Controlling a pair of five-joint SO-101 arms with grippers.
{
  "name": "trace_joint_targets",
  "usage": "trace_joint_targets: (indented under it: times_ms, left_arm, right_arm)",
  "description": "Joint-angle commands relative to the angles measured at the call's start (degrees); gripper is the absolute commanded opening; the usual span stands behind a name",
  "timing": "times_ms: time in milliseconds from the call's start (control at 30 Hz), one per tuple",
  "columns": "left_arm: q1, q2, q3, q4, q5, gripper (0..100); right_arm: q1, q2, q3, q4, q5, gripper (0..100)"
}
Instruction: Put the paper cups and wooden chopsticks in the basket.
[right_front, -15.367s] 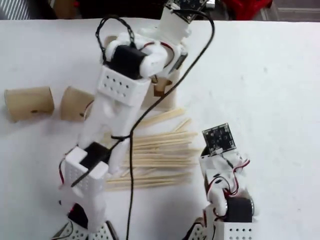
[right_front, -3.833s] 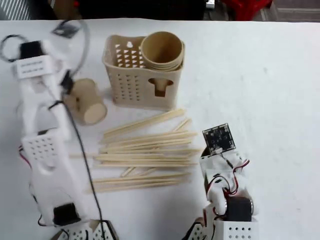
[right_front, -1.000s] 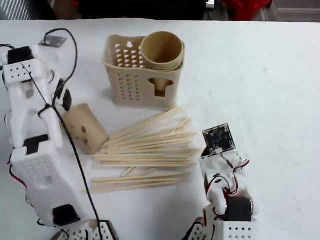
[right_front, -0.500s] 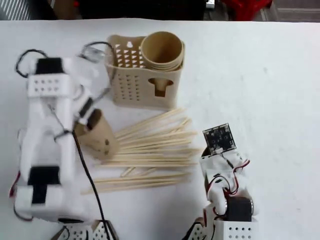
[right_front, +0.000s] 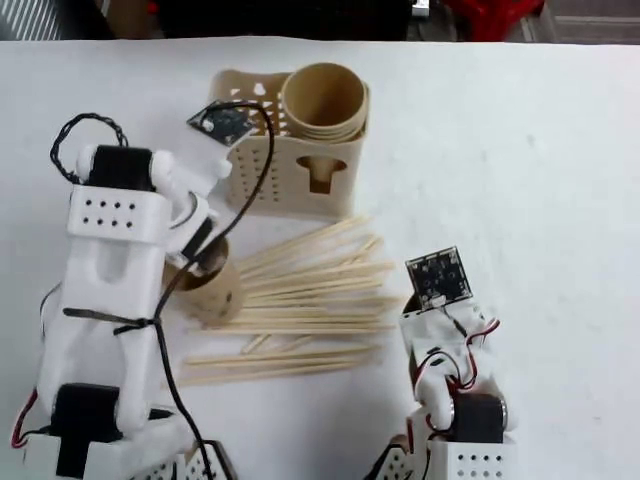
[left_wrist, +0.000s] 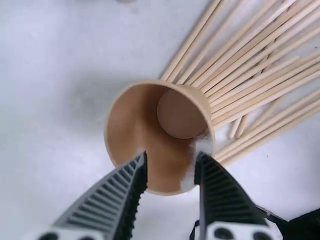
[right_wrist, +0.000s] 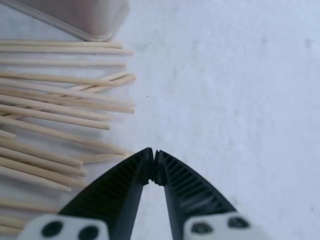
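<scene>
A brown paper cup (right_front: 214, 292) is tilted at the left end of the wooden chopsticks (right_front: 300, 300), with my left gripper (right_front: 197, 262) open at its rim. The left wrist view looks straight into the cup (left_wrist: 165, 125); the gripper (left_wrist: 170, 162) has its fingertips over the near rim, and the chopsticks (left_wrist: 250, 65) fan out behind it. The cream basket (right_front: 255, 170) holds stacked paper cups (right_front: 325, 100) in its right half. My right gripper (right_wrist: 152, 167) is shut and holds nothing, low over bare table beside the chopstick ends (right_wrist: 60, 110).
The right arm (right_front: 450, 350) is folded at the front, right of the chopstick pile. A black cable (right_front: 250, 190) from the left arm crosses the basket's front. A corner of the basket (right_wrist: 75, 17) lies beyond the chopsticks. Bare white table (right_front: 540, 200) spreads to the right.
My left arm has swung right and toward the basket with its gripper open. The cup has shifted slightly right onto the chopsticks' left ends. The right arm has not moved.
</scene>
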Motion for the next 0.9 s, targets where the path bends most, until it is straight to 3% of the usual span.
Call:
trace_joint_targets:
  times_ms: [0, 167, 333, 533, 667, 867]
  left_arm:
    - [3.30, -3.38, -0.44, 0.44, 0.62, 17]
    - [8.75, -6.46, 4.92, -0.35, 1.14, 17]
    - [6.99, -7.69, 4.22, -0.09, 0.62, 17]
    - [-7.96, -8.75, -10.64, 0.00, 1.14, 17]
    - [-18.33, -4.53, -12.31, 0.09, 0.70, 22]
    - [-19.38, 4.35, -6.77, -2.64, -2.20, 24]
  right_arm:
    - [0.40, -0.57, -0.35, -1.01, 0.35, 1.7]
    - [0.40, -0.57, -0.35, -1.01, 0.44, 1.7]
    - [0.40, -0.57, -0.35, -1.01, 0.44, 1.7]
    - [0.40, -0.57, -0.35, -1.01, 0.44, 1.7]
    - [0.40, -0.57, -0.35, -1.01, 0.44, 1.7]
    - [0.31, -0.57, -0.35, -1.01, 0.44, 1.7]
